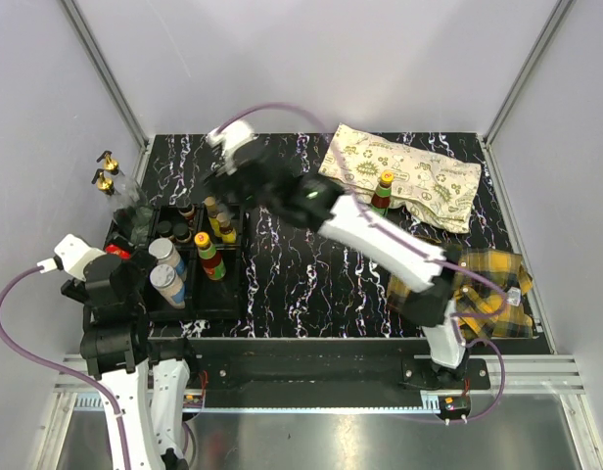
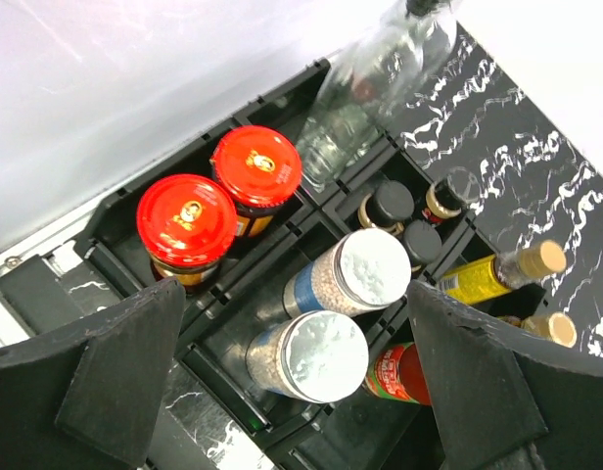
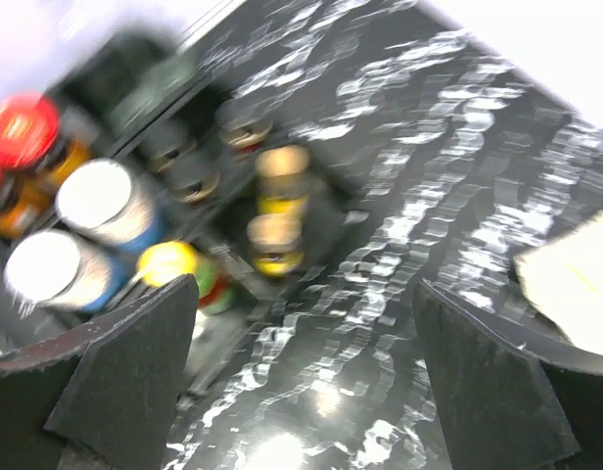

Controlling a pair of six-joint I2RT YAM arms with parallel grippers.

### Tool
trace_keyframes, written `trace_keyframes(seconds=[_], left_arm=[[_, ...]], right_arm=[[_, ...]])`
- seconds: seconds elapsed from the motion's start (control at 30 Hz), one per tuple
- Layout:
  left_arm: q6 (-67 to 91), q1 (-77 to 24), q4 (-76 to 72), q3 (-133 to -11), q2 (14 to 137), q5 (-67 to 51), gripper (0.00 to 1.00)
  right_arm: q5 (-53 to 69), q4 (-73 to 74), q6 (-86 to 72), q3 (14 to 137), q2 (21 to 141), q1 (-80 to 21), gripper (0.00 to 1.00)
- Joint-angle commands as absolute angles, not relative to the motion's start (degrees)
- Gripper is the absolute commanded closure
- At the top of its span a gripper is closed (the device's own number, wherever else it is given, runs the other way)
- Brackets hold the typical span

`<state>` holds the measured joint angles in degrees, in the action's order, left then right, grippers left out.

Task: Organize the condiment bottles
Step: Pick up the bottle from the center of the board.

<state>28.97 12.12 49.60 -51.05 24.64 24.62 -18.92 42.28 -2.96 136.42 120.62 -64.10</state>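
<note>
The left gripper (image 2: 297, 294) hangs over the tray (image 1: 223, 305), the right gripper (image 3: 303, 294) over its right edge; both are wide open and empty. Most bottles (image 2: 358, 274) stand inside the tray; one bottle (image 1: 383, 193) stands well right of it. A low sweep toward that bottle may topple the tall ones in the tray.

A black tray (image 1: 230, 297) with compartments is set at the left end of a black, white-veined table (image 1: 311, 284). A cream cloth (image 1: 419, 181) printed in green is laid well to the right of the tray, toward the far edge. A plaid cloth (image 1: 492, 284), yellow and black, is crumpled farther right of the tray, near the front.
</note>
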Motion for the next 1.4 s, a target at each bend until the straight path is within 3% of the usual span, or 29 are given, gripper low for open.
trace_keyframes(seconds=[0.0,0.2,0.4,0.7,1.07,1.37], left_arm=[[27.1,12.3,44.9,-48.0,23.6,20.8,0.01],[27.4,12.2,43.3,-45.1,23.8,18.5,0.01],[27.1,12.2,42.5,-44.7,24.3,17.5,0.01],[27.2,12.3,42.3,-45.5,25.0,16.4,0.01],[27.4,12.3,41.8,-47.1,26.3,15.2,0.01],[27.3,12.2,41.7,-46.7,26.0,15.5,0.01]], right_arm=[[-23.5,40.3,-9.5,126.8,106.0,-55.0,0.00],[-27.3,35.7,-11.3,106.9,94.3,-45.9,0.00],[-28.8,35.2,-13.2,98.5,92.0,-36.1,0.00],[-24.6,35.0,-19.5,95.4,96.4,-23.5,0.00],[-17.8,34.5,-20.1,97.6,104.3,-19.0,0.03],[-17.8,34.4,-19.8,96.2,104.9,-18.8,0.16]])
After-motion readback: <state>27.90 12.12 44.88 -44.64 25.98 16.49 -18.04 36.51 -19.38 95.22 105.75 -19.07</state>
